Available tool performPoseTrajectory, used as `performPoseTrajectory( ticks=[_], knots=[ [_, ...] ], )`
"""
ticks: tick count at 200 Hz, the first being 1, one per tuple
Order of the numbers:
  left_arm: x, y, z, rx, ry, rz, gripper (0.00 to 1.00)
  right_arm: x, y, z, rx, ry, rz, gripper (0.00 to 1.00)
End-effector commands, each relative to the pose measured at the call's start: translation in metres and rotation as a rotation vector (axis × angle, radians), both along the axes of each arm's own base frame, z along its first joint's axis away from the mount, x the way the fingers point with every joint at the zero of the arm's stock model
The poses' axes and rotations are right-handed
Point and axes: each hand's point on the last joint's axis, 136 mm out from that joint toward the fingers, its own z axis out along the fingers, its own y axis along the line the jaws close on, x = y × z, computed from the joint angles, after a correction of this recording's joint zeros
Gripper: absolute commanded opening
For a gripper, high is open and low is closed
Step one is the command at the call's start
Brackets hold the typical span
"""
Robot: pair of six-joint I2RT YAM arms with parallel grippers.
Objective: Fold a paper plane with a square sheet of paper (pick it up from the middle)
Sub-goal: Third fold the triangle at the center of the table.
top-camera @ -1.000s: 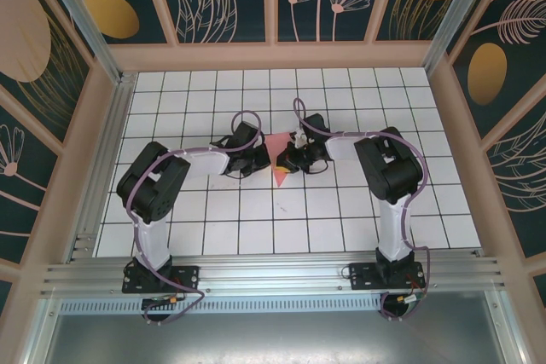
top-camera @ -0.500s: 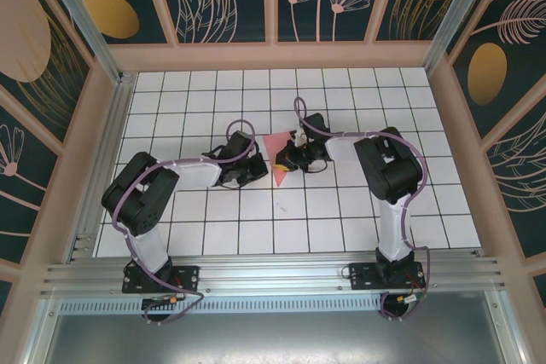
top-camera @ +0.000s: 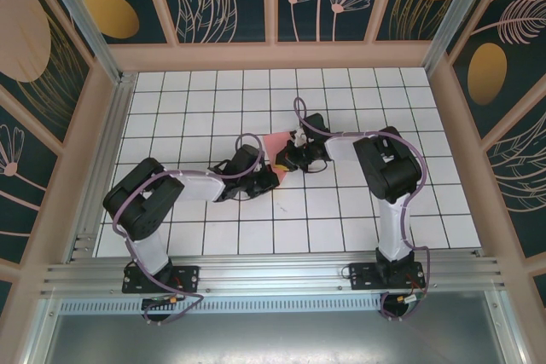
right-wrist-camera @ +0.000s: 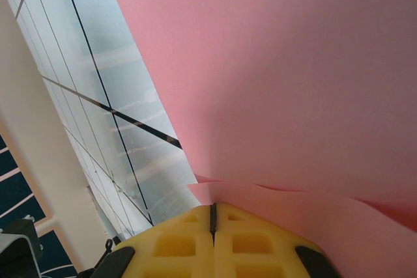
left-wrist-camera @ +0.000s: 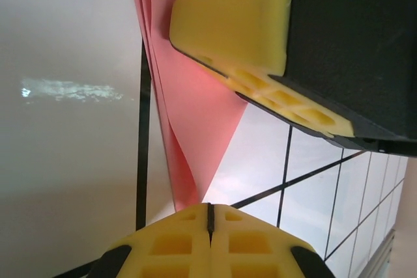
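The salmon-pink sheet of paper (top-camera: 275, 141) lies folded to a narrow pointed shape on the white tiled floor between the two arms. In the left wrist view the paper (left-wrist-camera: 195, 115) tapers down to a tip that meets my left gripper (left-wrist-camera: 210, 208), whose yellow fingers are pressed together; I cannot tell if the tip is pinched. My left gripper (top-camera: 270, 178) sits at the paper's near point. My right gripper (top-camera: 287, 159) is at the paper's right edge, and its yellow finger (left-wrist-camera: 234, 17) rests on the paper. It (right-wrist-camera: 212, 208) is shut on a paper (right-wrist-camera: 293, 63) flap.
The white tiled floor (top-camera: 213, 228) is ringed by wooden walls (top-camera: 281, 55). An aluminium rail (top-camera: 273, 274) runs along the near edge, holding both arm bases. Purple cables loop over both forearms near the paper.
My left gripper pulled back to the left from the paper, then swung forward and right to the paper's near point. The right gripper stayed in place on the paper.
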Motion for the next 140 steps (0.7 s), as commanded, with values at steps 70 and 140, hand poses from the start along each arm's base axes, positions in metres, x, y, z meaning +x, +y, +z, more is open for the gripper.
performPoseTrajectory(
  ticks=[70,140],
  knots=[
    [0.023,-0.006,0.011,0.016,-0.074,0.049,0.00,-0.001,-0.008,-0.023,-0.066,0.057,-0.030,0.00],
    [0.019,-0.017,-0.006,-0.018,-0.026,0.009,0.02,-0.002,-0.008,-0.026,-0.072,0.064,-0.032,0.00]
  ],
)
